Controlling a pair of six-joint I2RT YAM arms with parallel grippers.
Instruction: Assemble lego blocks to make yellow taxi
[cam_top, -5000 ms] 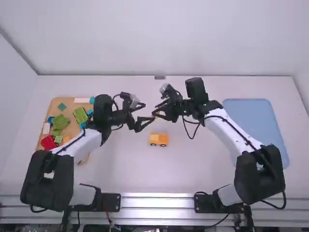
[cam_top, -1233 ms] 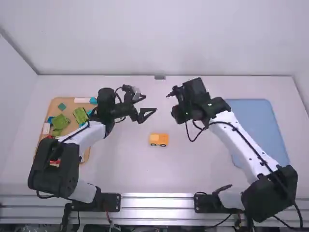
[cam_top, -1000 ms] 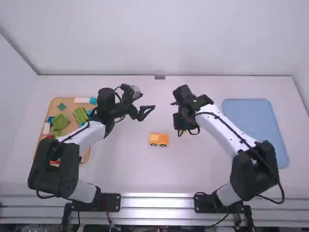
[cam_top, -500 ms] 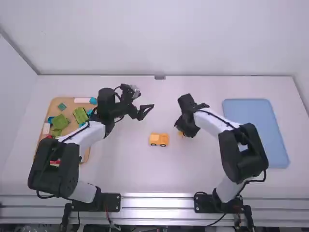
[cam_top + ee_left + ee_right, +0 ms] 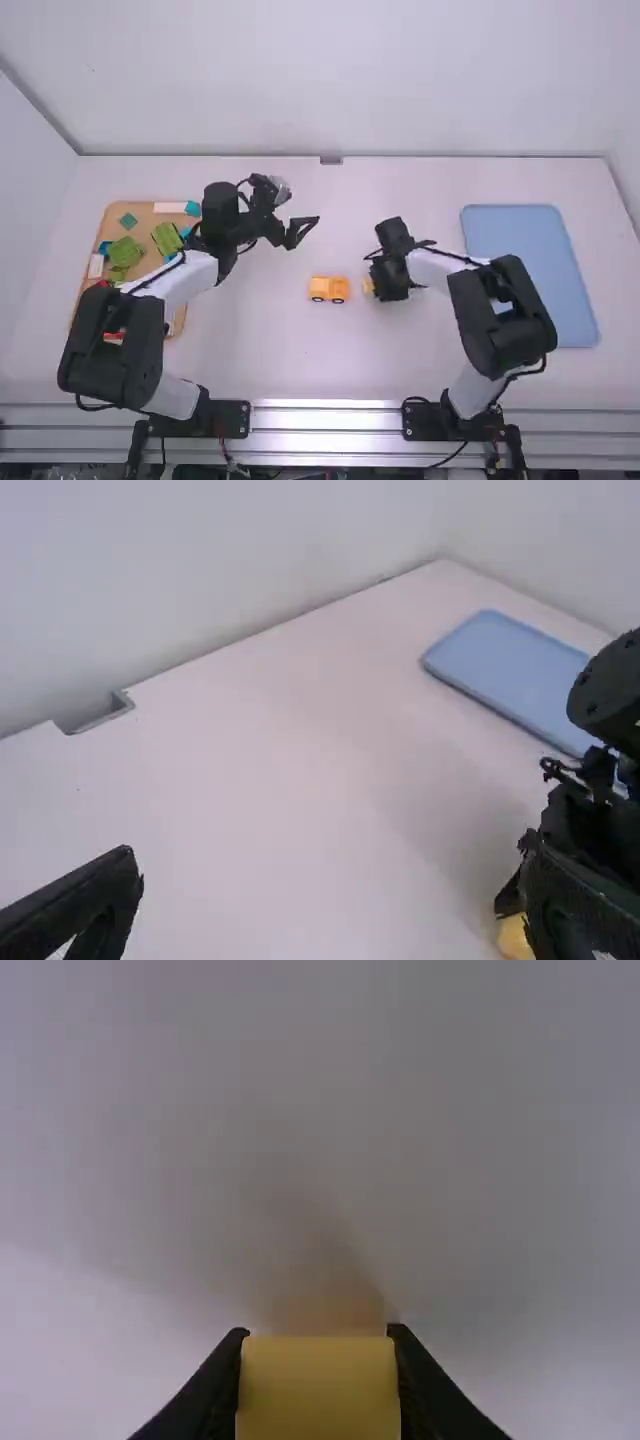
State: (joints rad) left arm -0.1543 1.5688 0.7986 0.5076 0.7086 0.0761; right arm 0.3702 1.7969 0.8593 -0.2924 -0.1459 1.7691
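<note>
No readable text, label, brand, number or sign can be made out on anything.

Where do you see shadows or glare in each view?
High view: fairly even light, bright streaks on the rail; left wrist view: soft shading on the table near the right arm; right wrist view: much of the table dim, a darker patch beside the yellow block.

A blue tray (image 5: 530, 270) is set at the right of the white table (image 5: 250, 350); at the table's left a wooden tray (image 5: 146, 218) is placed, by which green blocks (image 5: 125, 252) and a white block (image 5: 169, 207) are held; the table's far edge is backed by a pale wall (image 5: 330, 80); its near edge is bordered by metal rails (image 5: 325, 420).
</note>
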